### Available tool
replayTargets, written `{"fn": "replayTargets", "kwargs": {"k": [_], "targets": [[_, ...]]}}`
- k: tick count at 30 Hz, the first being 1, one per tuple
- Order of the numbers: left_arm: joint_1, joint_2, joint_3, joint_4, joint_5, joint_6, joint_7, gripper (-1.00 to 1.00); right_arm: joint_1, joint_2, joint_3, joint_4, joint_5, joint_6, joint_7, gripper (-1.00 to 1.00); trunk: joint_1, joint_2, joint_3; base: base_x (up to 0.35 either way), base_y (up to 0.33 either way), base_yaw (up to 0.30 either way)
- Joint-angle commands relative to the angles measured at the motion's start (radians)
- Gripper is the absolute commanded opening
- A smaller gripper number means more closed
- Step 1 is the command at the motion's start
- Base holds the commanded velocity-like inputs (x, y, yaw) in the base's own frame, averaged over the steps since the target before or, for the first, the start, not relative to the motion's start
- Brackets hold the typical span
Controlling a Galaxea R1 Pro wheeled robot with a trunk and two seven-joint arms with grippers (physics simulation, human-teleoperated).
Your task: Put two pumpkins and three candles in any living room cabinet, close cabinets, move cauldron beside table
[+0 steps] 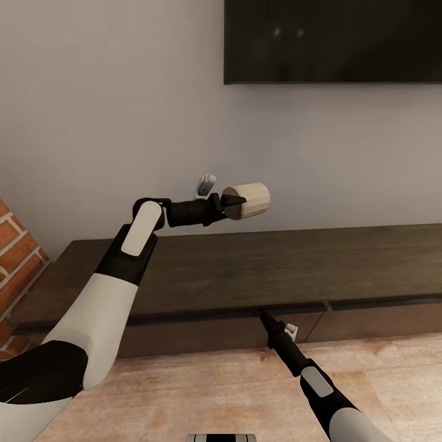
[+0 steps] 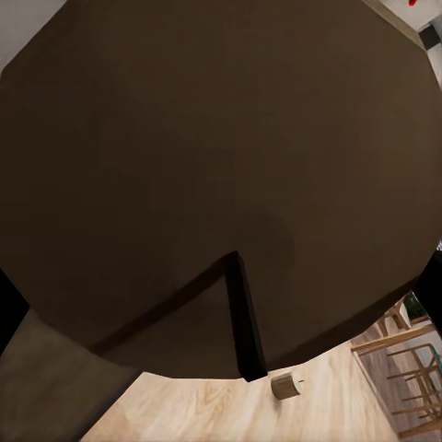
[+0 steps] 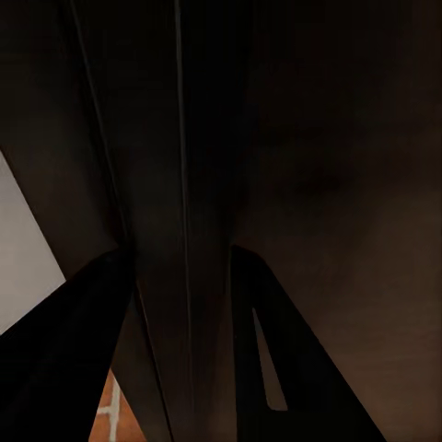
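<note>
- Stowing a candle is the step in hand, judged from the layout: one candle is aloft, and every drawer front visible in the head view looks flush with its neighbours.
- Brick fireplace [image 1: 15, 258] sits at far left, beside the left end of the cabinet [image 1: 245, 270].
- Left gripper [image 1: 235, 200] is clenched on a candle [image 1: 247, 201], pale beige, lying sideways in the fingers, held high above the cabinet top and in front of the wall.
- Left wrist view: the dark end of the held candle looms close; a second candle [image 2: 285, 385] rests on its side on the plank floor [image 2: 230, 414] beyond, apart from the cabinet.
- Right gripper [image 1: 265, 319] has its tips at the seam under the cabinet top, at the upper edge of a drawer front. Right wrist view is dark; fingers appear spread on either side of the top's edge, but I cannot tell whether they are released or pinching.
- TV [image 1: 331, 40] hangs on the wall, upper right.
- Next move, as I read it: right arm needs purchase on the handle-less front and a straight pull outward; then left arm lowers the candle into the opening.
</note>
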Motion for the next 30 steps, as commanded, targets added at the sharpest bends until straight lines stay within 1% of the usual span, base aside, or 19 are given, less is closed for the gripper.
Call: {"fn": "replayTargets", "kwargs": {"k": [1, 3, 6, 24, 30], "targets": [[-0.001, 0.0, 0.001, 0.0, -0.008, 0.003, -0.009, -1.0, -0.006, 0.001, -0.008, 0.0, -0.012, 0.009, 0.001, -1.0, 0.0, 0.0, -0.001, 0.0, 0.0, 0.0], [-0.001, 0.0, 0.001, 0.0, -0.008, 0.003, -0.009, -1.0, -0.006, 0.001, -0.008, 0.0, -0.012, 0.009, 0.001, -1.0, 0.0, 0.0, -0.001, 0.0, 0.0, 0.0], [-0.001, 0.0, 0.0, 0.0, -0.008, 0.003, -0.009, -1.0, -0.006, 0.001, -0.008, 0.0, -0.012, 0.009, 0.001, -1.0, -0.002, 0.0, 0.011, 0.0, 0.0, 0.0], [-0.001, 0.0, -0.001, 0.0, -0.009, 0.003, -0.009, -1.0, -0.006, 0.001, -0.008, 0.0, -0.012, 0.009, 0.001, -1.0, -0.002, 0.0, 0.011, -0.001, 0.0, 0.0], [-0.001, 0.0, -0.001, 0.0, -0.009, 0.003, -0.009, -1.0, -0.006, 0.001, -0.008, 0.0, -0.012, 0.009, 0.001, -1.0, -0.002, 0.0, 0.011, -0.128, 0.0, 0.0]]}}
